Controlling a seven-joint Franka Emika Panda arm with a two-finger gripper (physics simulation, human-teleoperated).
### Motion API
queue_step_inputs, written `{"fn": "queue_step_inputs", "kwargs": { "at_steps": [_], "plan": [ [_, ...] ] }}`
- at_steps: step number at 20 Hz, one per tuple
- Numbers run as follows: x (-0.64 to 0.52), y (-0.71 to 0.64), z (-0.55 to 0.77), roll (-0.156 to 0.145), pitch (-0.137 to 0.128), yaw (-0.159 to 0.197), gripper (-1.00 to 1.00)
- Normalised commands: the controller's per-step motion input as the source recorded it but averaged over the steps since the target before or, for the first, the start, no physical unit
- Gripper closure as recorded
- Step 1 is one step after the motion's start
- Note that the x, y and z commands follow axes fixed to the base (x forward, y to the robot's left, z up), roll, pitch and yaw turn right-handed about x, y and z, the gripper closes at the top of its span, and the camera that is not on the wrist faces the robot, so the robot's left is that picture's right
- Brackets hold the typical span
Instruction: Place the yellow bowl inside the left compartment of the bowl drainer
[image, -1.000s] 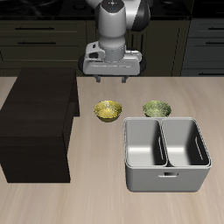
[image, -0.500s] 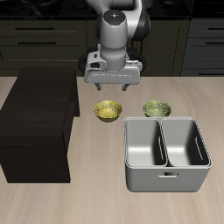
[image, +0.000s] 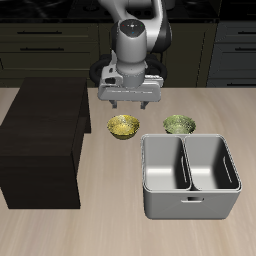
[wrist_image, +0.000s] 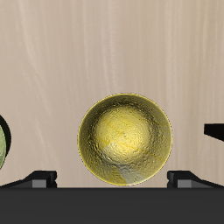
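Now, starting at the table's front edge: the bowl drainer (image: 191, 177) sits there, a grey metal tub split by a centre wall into two deep compartments, both showing bare grey floors. That suits the job, since whichever side is the target has nothing in the way of a bowl coming down from above.

Just behind the drainer's back rim stand two small bowls, apart from each other. The yellow bowl (image: 123, 126) rests upright on the wood, mouth up, its speckled inside facing the sky (a friendly pose for a top-down pinch on the rim). The olive-green bowl (image: 179, 124) sits farther along the same line, the lookalike to avoid. Off to the side, the dark cabinet block (image: 41, 142) takes up much of the table.

Above and slightly behind the yellow bowl hangs the gripper (image: 128, 101), fingers pointing down and spread apart, nothing between them. The wrist view agrees: the yellow bowl (wrist_image: 125, 139) fills the middle of the frame, with both dark fingertips (wrist_image: 40, 178) standing wide on either side. My read is that this is the approach, the arm lined up overhead so one finger can drop inside the rim and one outside.
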Motion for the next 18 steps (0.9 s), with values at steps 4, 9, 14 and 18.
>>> {"fn": "queue_step_inputs", "kwargs": {
  "at_steps": [4,9,14,18],
  "plan": [
    [-0.08,0.07,-0.18,0.026,0.035,-0.034,-1.0],
    [-0.12,0.1,-0.17,0.021,0.02,-0.013,-1.0],
    [0.01,0.08,-0.29,0.013,0.045,0.008,-1.0],
    [-0.05,0.07,-0.16,0.006,0.012,0.007,-1.0]
  ]
}}
